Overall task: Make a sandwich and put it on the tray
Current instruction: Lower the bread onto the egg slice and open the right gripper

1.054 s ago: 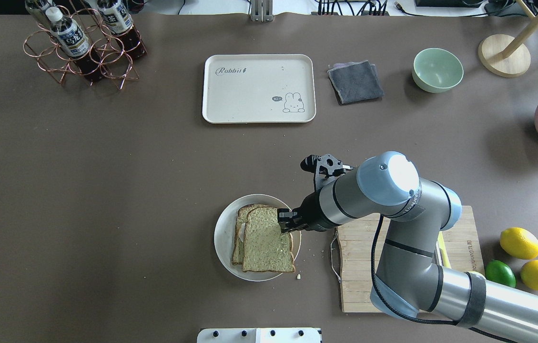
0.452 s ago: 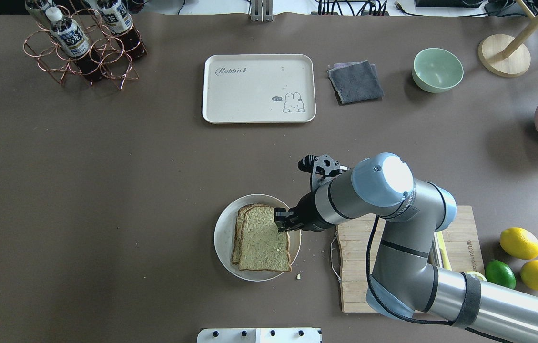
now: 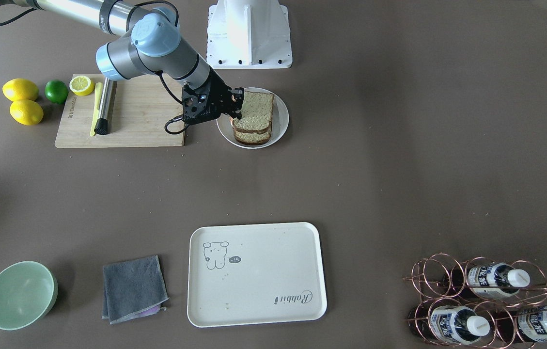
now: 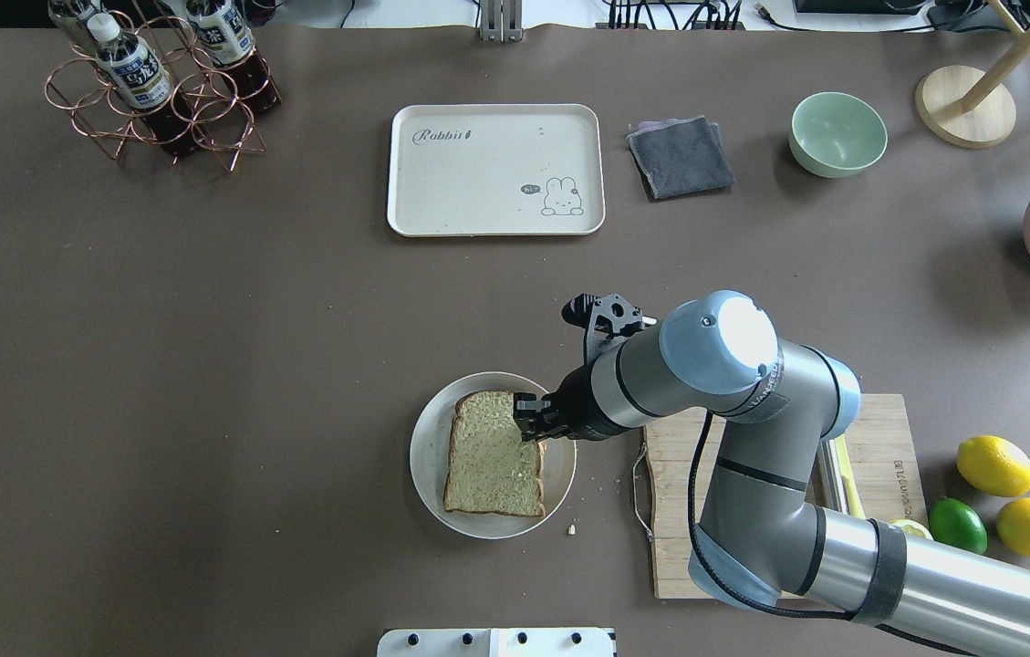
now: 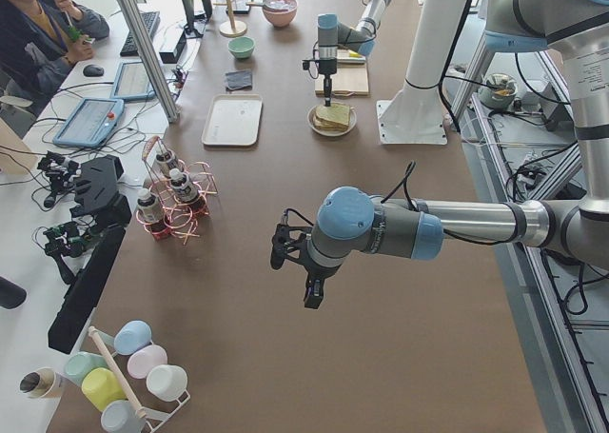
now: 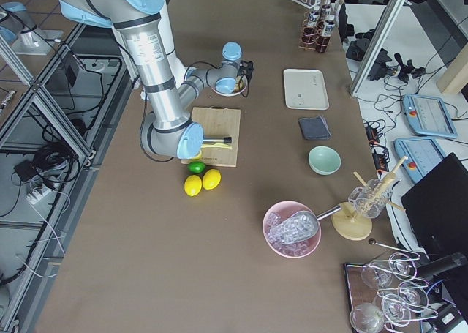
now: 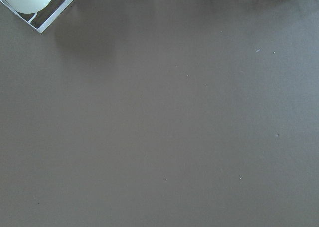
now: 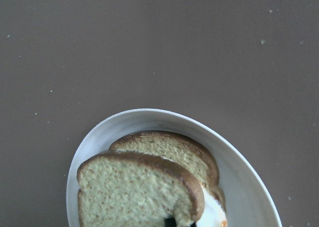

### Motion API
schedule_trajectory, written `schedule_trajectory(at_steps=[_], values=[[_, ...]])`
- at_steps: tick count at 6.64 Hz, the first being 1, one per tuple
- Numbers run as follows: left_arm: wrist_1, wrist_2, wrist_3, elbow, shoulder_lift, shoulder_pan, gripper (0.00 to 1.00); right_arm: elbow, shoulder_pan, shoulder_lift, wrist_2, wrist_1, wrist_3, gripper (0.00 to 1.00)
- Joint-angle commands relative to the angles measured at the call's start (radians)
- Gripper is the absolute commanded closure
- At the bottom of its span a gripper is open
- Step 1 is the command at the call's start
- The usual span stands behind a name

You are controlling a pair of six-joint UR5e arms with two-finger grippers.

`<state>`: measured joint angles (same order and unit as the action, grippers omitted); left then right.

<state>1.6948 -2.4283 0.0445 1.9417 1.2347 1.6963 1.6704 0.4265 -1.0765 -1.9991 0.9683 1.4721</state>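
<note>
Where the front-facing camera looks steeply down, the sandwich (image 3: 252,132) sits stacked on a round white plate (image 3: 280,127), just beside a wooden cutting board (image 3: 128,121). The right gripper (image 3: 237,109) is at the edge of the stack nearest the board. The cream tray (image 3: 263,286) lies on the far side of the table from the robot, well apart from the plate, with no sandwich on it yet.

From overhead, the top slice (image 4: 492,461) squarely covers the one beneath. The right claw appears clamped on its far right corner.

In the left side view, the left gripper (image 5: 313,298) hangs over brown table, well away from the plate. Whether its claw is apart or together cannot be told.

The right wrist camera shows the lower slice (image 8: 172,146) peeking out behind the top one, with fried egg (image 8: 215,213) between them.

The bread looks light, soft and crumbly, and the egg is likely slippery, so the layers may slide. A gentle pinch through both crusts at one edge, taking all layers together, seems the safest hold.
</note>
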Motion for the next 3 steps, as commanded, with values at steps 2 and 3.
schedule_trajectory(at_steps=[2, 3], values=[[0.003, 0.0, -0.002, -0.009, -0.001, 0.0, 0.02, -0.009, 0.0, 0.001, 0.002, -0.005, 0.014, 0.01], [0.003, 0.0, -0.006, -0.01, -0.001, -0.001, 0.02, -0.006, 0.0, -0.003, 0.002, -0.007, 0.016, 0.0]])
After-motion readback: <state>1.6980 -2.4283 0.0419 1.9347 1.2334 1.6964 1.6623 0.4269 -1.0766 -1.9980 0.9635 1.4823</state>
